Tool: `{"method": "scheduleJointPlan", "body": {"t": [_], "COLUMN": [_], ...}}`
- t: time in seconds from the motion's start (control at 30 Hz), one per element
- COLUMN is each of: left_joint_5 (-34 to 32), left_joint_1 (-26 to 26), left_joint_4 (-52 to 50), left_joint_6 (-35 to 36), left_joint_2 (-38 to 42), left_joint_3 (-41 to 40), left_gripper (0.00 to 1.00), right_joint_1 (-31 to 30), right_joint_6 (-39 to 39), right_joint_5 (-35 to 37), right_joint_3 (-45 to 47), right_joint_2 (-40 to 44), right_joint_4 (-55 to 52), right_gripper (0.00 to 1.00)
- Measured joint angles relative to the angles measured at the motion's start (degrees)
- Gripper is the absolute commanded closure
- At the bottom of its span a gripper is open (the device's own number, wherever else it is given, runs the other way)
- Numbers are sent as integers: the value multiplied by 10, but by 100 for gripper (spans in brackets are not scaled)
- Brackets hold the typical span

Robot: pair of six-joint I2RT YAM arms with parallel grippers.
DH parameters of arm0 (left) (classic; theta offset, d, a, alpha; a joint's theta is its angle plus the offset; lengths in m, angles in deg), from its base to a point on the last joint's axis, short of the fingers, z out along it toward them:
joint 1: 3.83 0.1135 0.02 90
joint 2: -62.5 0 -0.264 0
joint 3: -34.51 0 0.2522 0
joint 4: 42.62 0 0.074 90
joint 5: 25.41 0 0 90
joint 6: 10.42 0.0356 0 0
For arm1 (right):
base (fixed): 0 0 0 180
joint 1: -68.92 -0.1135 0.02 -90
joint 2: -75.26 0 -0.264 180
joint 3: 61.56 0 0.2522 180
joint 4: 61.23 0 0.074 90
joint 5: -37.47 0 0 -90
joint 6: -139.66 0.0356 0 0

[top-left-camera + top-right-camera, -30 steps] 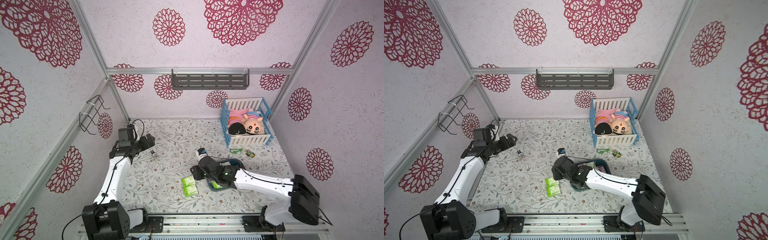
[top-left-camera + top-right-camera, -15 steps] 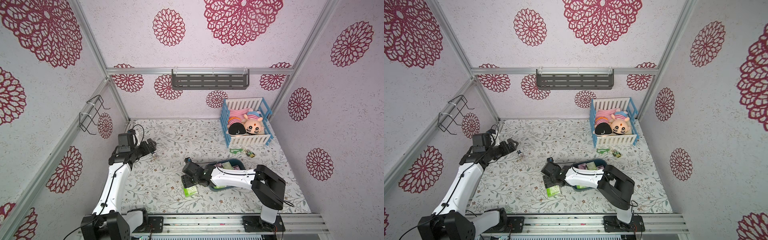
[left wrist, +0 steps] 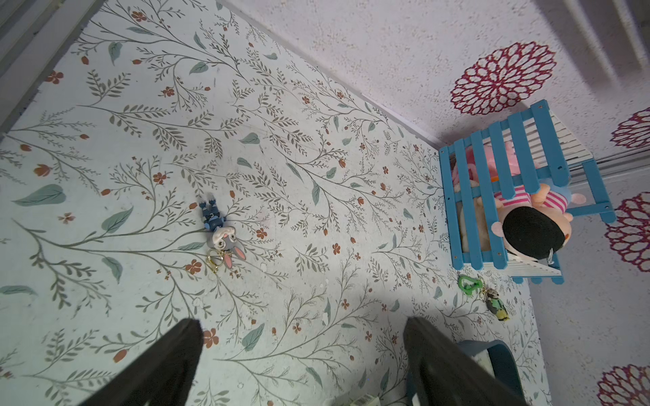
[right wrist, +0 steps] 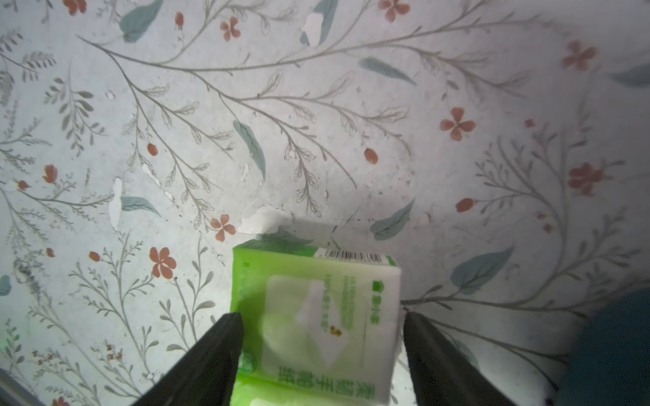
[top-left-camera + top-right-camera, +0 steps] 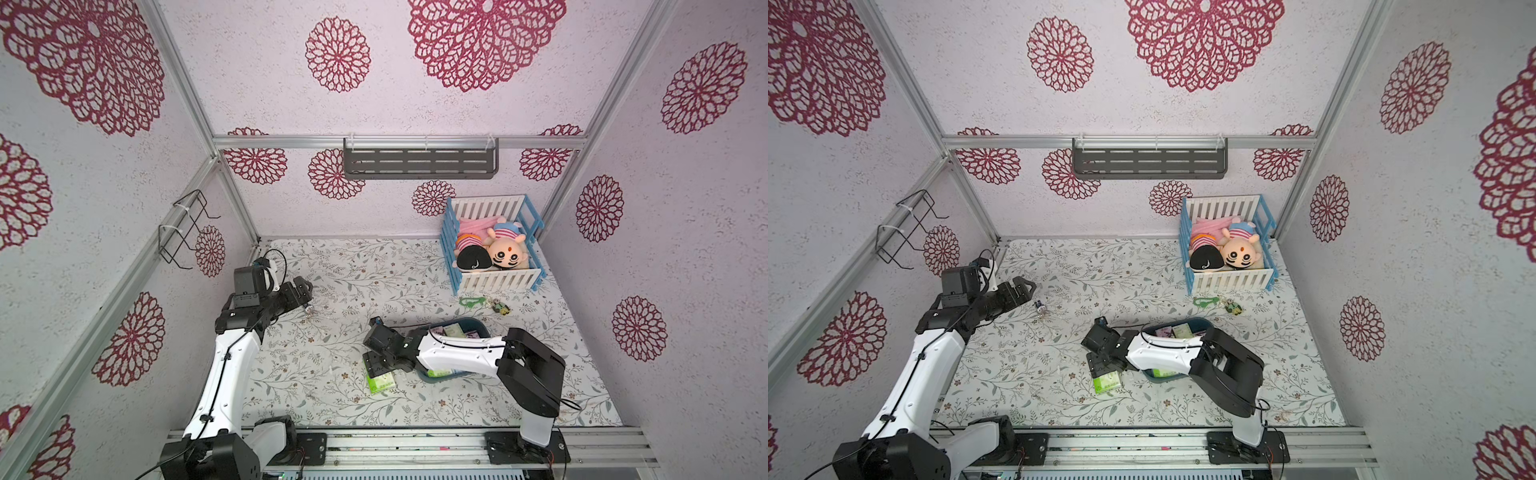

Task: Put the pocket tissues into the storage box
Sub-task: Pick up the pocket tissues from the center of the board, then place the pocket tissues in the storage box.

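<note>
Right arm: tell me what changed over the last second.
The right gripper came down from beside the storage box onto the green tissue pack on the table, jaws now spread either side of it, nothing gripped yet. The left gripper barely shifted; pack and box stayed put.

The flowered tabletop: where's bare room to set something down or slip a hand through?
Widest bare stretch: back middle of the tabletop, between the rabbit keychain and the doll crib. Also the front strip left of the lime green tissue packs. Crowded: around the storage box, the right gripper and the green-clip keychain.
</note>
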Motion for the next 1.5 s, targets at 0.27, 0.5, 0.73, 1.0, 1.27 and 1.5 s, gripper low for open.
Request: {"method": "scheduleJointPlan", "body": {"t": [0.27,0.5,0.73,1.0,1.27,1.5], "left_joint_5": [2,2,4,3,1,0], "left_joint_1": [-1,-28,-56,-64,-78,-82], "left_joint_4": [4,5,15,19,27,30], "left_joint_6": [-2,-9,-9,-9,-11,-17], "left_joint_2": [10,4,-2,-36,-31,-25], "left_joint_3": [-5,-11,-11,20,22,22], "left_gripper": [3,3,3,3,3,3], "right_joint_1": [0,3,24,58,67,83], "right_joint_6": [3,3,13,17,19,18], "right_joint_5": [-6,2,5,-9,-3,10], "right_joint_3": [-9,-5,23,39,71,97], "right_joint_2": [-7,-5,26,54,87,144], "right_joint_4": [8,29,62,122,146,177], "right_gripper": [51,55,87,100,100,100]}}
